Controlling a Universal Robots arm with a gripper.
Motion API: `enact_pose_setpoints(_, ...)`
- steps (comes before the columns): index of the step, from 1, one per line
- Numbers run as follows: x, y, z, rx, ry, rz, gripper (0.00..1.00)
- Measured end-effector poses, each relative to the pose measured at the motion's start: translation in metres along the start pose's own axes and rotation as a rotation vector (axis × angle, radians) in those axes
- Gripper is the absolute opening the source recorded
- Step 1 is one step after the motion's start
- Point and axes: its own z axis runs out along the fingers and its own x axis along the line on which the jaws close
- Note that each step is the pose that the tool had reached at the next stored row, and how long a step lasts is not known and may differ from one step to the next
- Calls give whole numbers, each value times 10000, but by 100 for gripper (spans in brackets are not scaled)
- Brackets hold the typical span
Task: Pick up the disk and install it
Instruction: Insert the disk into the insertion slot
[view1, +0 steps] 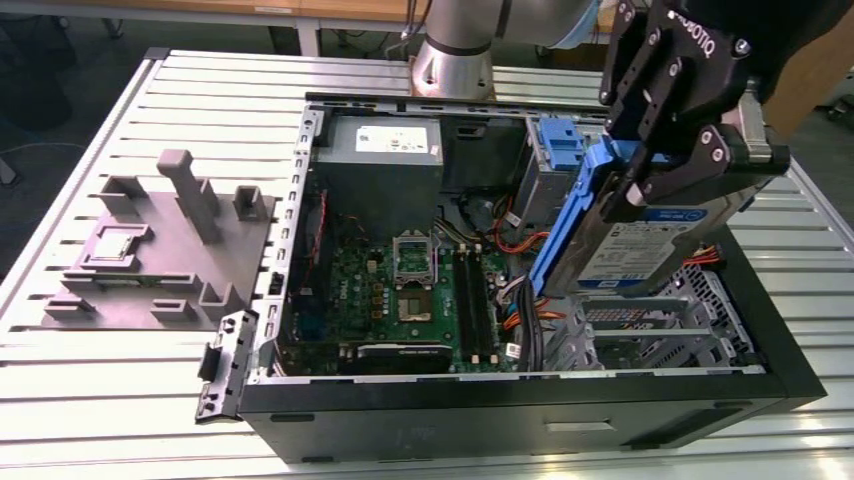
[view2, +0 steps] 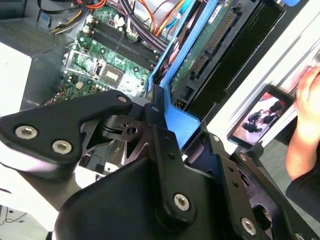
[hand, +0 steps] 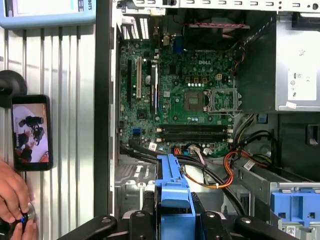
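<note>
The fingers (view1: 681, 170) are narrowed onto the disk (view1: 638, 252), one on each flat face, clamping it near its upper end; the gripper (view1: 641, 205) carries it clear of everything else. The disk hangs on edge and tilted, label toward the exterior view's right, its blue frame (view1: 567, 225) running down the edge toward the exterior view's left. It sits over the case (view1: 534, 420) at the exterior view's right side, above the metal drive cage (view1: 647, 330) and not touching it. In the second wrist view the disk's green circuit face (view2: 207, 47) and connector end point away from the gripper toward the motherboard (view2: 107, 60); in the first wrist view the frame (hand: 172, 195) shows end-on between the black finger links.

The arm (view1: 454, 50) rises behind the case, and the gripper reaches down and in from the exterior view's upper right, pointing straight down.

The case lies open on a slatted table (view1: 120, 400); a grey stand (view1: 160, 250) lies beside it on the exterior view's left; a bare blue bracket (view1: 558, 145) sits in the far bay. Outside the case wall lies a phone (hand: 31, 132), with a hand (hand: 12, 195) near it.
</note>
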Motion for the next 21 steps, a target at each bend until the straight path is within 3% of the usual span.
enact_pose_setpoints(4,-1,-61,7,0,2,1,37)
enact_pose_setpoints(12,9,-64,8,0,3,0,37)
enact_pose_setpoints(16,21,-73,9,1,50,0,37)
enact_pose_setpoints(21,22,-150,15,1,57,33,37)
